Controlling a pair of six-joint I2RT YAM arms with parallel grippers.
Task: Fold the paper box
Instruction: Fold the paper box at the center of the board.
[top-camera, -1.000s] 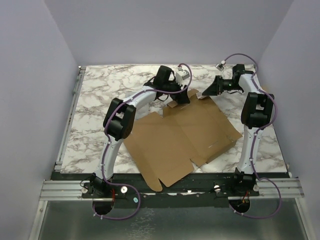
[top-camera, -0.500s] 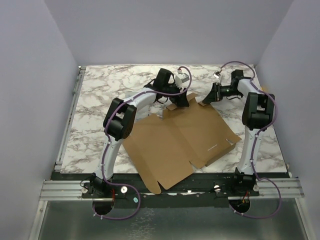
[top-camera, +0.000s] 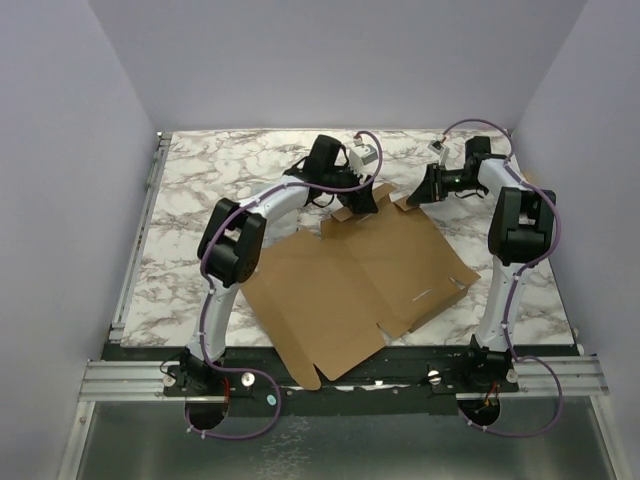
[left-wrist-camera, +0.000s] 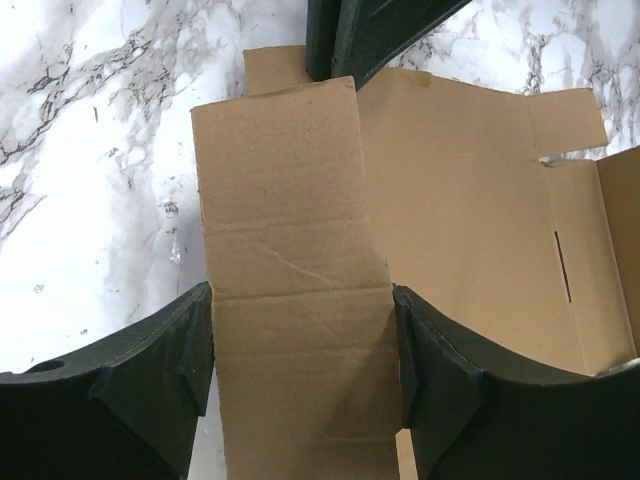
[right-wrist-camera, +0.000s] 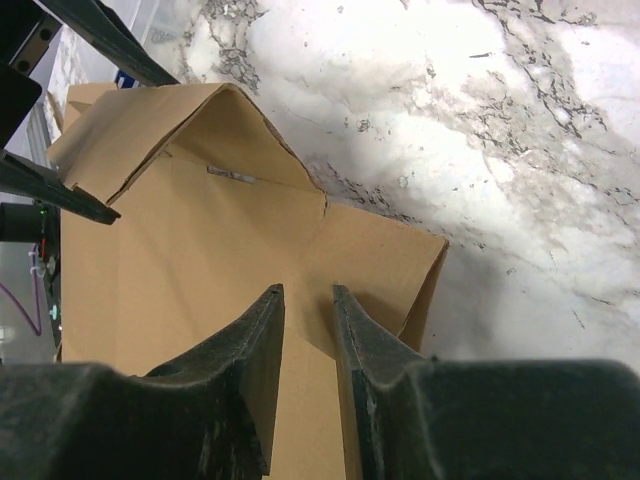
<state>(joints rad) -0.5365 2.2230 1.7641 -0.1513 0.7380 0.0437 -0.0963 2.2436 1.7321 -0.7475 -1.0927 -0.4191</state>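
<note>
Paper box (top-camera: 350, 280) flat on marble table (top-camera: 200, 190)

A white surface (top-camera: 200, 190) veined with grey marble sits between plain lavender walls (top-camera: 330, 60) at the back and both sides, under soft, even light. An aluminium rail (top-camera: 340, 378) runs along its near edge; below that lies dull grey sheet metal (top-camera: 340, 450).

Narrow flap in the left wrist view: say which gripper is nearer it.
Left. The left gripper straddles the narrow flap, one finger either side; the right gripper sits further right, over the paper box's far corner.
</note>
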